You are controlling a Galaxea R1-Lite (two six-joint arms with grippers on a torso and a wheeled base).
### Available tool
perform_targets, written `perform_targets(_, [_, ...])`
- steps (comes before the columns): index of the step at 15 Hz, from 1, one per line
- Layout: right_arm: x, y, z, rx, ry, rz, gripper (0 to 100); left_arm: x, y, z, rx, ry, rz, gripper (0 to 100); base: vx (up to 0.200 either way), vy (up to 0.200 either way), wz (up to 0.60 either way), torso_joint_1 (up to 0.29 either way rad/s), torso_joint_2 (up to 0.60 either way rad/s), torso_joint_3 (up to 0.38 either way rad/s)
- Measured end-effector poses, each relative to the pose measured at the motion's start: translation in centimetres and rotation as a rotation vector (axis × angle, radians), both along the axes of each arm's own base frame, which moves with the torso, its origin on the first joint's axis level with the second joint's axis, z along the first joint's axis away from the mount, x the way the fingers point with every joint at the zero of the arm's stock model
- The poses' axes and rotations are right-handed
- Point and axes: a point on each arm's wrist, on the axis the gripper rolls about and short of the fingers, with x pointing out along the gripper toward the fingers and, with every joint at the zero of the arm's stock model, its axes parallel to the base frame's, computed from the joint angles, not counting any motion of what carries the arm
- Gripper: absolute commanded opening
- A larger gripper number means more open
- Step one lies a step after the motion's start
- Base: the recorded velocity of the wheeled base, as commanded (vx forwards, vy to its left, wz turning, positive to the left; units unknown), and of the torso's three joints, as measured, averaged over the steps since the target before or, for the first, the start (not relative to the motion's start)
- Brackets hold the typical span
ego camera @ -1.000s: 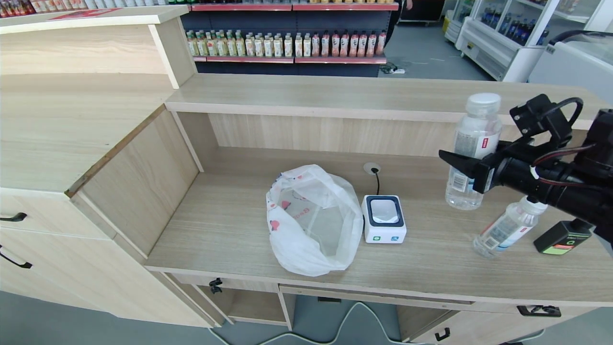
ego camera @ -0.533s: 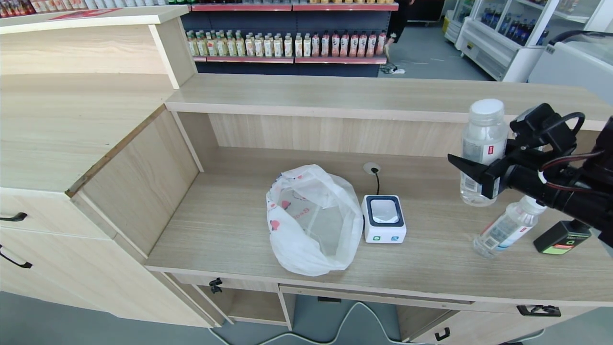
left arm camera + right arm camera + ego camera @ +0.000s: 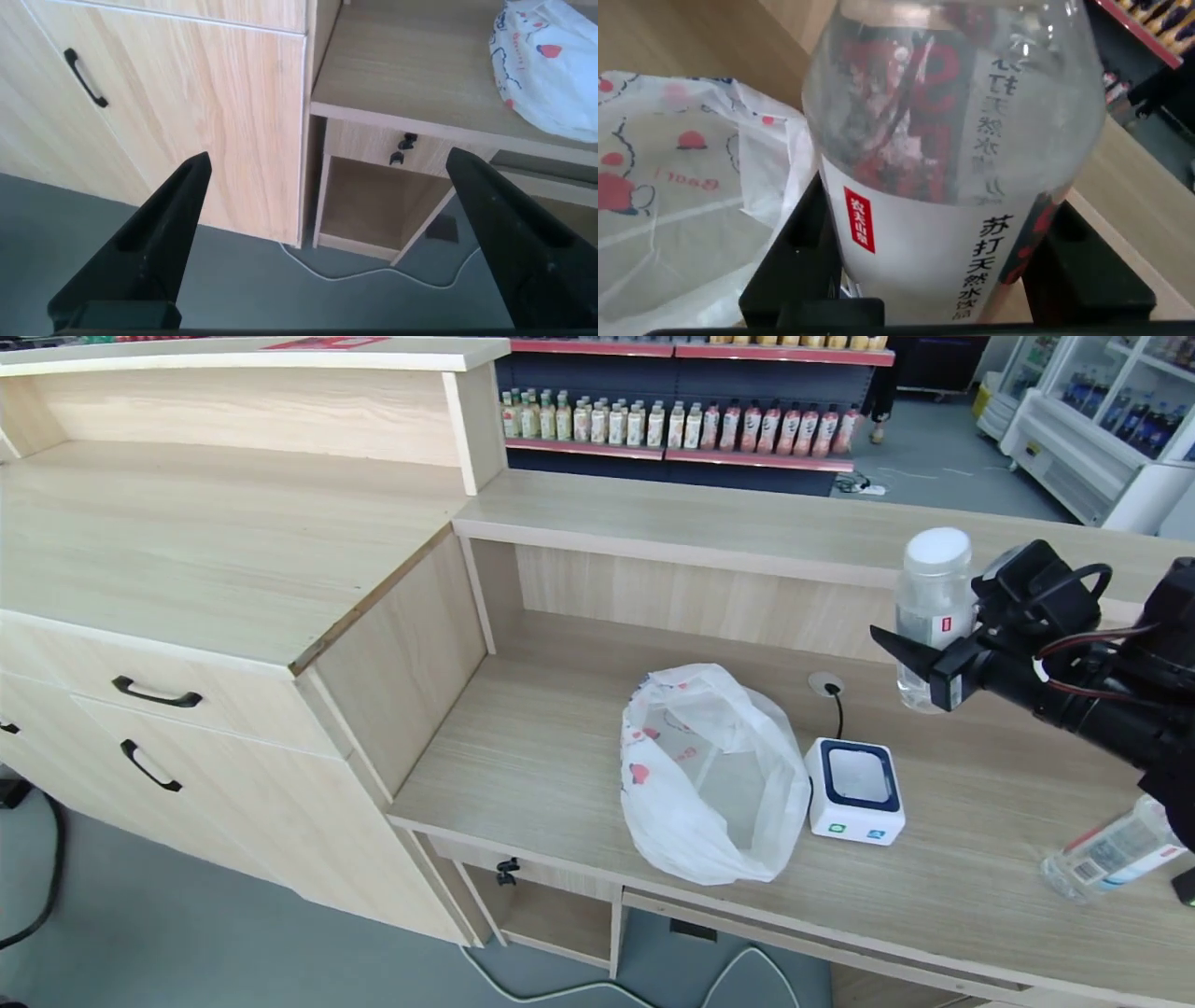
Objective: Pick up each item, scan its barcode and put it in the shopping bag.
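Above counter [image 3: 560, 756], right claw [image 3: 926, 658] around bottle [image 3: 934, 583]

Right tool [image 3: 920, 663] is moving the upright water bottle [image 3: 934, 607] level over the desk [image 3: 560, 756], bringing the scanner [image 3: 856, 791] closer below the tool, as the head camera is panning left.

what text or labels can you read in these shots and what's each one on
held bottle: small red tag with white characters, plus a column of dark characters on its white label; brand print, not quoted
shopping bag: faint red print, unreadable
lying bottle: label and barcode too small
scanner: two coloured icons, no words
red sign on the high counter top: cut off, unreadable
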Motion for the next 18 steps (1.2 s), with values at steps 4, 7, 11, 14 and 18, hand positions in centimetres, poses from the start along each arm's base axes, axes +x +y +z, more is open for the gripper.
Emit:
perform_targets(4, [2.1, -1.3, -0.7, -0.116, -0.075, -0.057, 0, 0.0, 0.0, 0.0, 0.0, 0.0, 0.0, 100, 0.0, 0.0, 0.0, 0.0, 0.0, 0.0])
perform_targets(7, [4.0, -1.4, -1.7, -0.133, -0.157, -0.007, 0, 0.0, 0.0, 0.0, 0.0, 0.0, 0.0, 100, 0.0, 0.0, 0.0, 0.0, 0.0, 0.0])
perform_targets(11, [6.3, -1.9, -3.9, -0.147, -0.188, 0.064, 0, 0.0, 0.0, 0.0, 0.0, 0.001, 0.0, 100, 0.0, 0.0, 0.0, 0.0, 0.0, 0.0])
perform_targets(14, [7.6, -1.9, -5.2, -0.167, -0.223, 0.126, 0, 0.0, 0.0, 0.0, 0.0, 0.001, 0.0, 100, 0.0, 0.0, 0.0, 0.0, 0.0, 0.0])
perform_targets(18, [8.2, -2.4, -7.1, -0.254, -0.238, 0.21, 0, 0.0, 0.0, 0.0, 0.0, 0.0, 0.0, 100, 0.0, 0.0, 0.0, 0.0, 0.0, 0.0])
